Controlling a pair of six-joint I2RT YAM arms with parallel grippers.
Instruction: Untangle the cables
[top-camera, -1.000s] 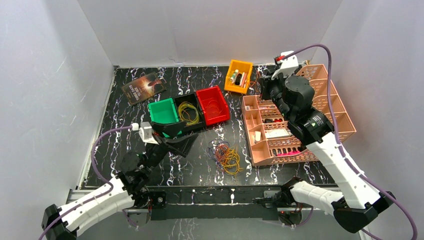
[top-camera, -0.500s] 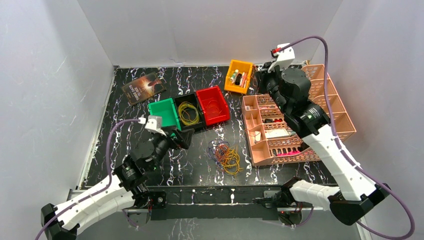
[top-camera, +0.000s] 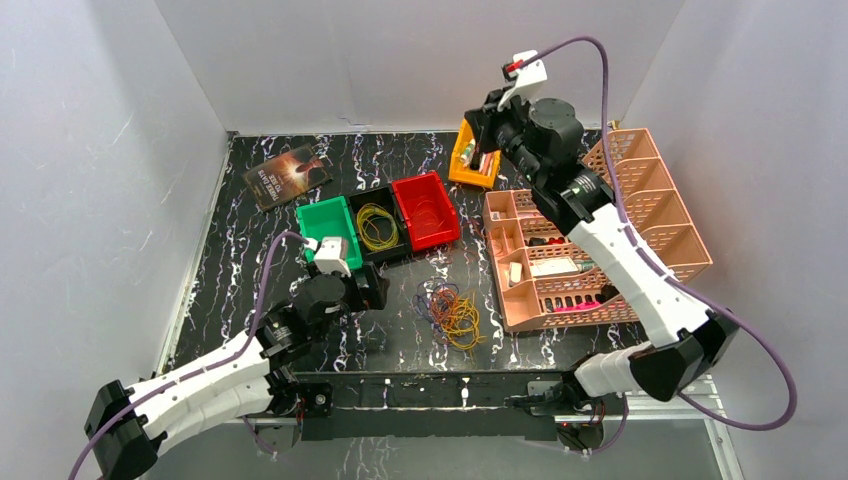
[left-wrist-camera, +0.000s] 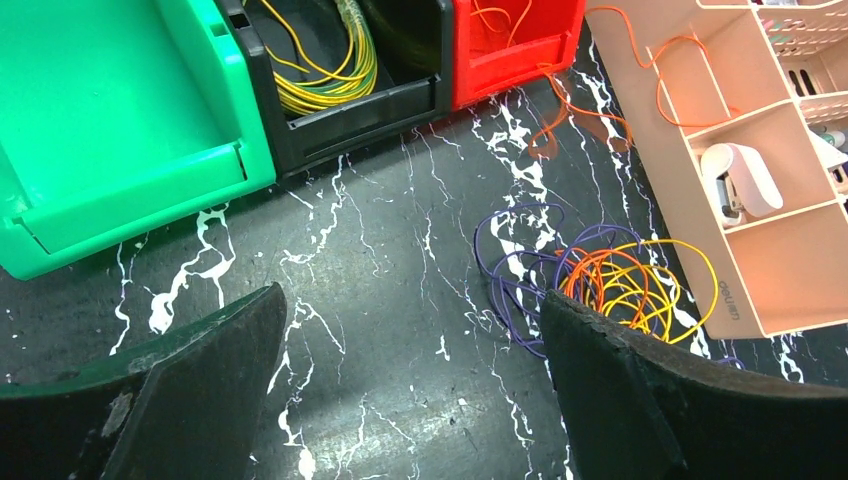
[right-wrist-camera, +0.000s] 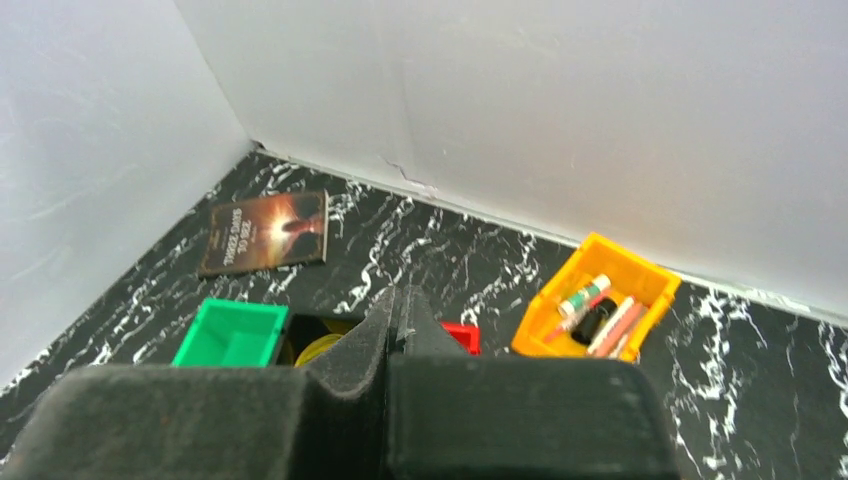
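Evidently, the task was judged to be only partly done. A coil of yellow wire (left-wrist-camera: 320, 75) was seen lying in the black bin (left-wrist-camera: 350, 110), and an orange wire (left-wrist-camera: 495, 15) in the red bin (left-wrist-camera: 510, 60), while the green bin (left-wrist-camera: 110, 120) held nothing. The cables (left-wrist-camera: 600, 285), a knot of purple, orange and yellow loops, were found on the counter (left-wrist-camera: 380, 270) just beside the pink organiser tray (left-wrist-camera: 690, 200), not yet pulled apart. A loose orange strand (left-wrist-camera: 575, 125) was draped from the counter up over a compartment of that tray. The left claw (left-wrist-camera: 410, 320) was held wide open and empty, low over the counter, with the knot near one of its fingers but not between them. The right claw (right-wrist-camera: 398, 305) was pressed fully shut on nothing and was raised high over the back of the counter near the yellow bin (right-wrist-camera: 595, 300), well apart from the knot. The separating of the remaining colours was therefore considered the greater part of the work left.
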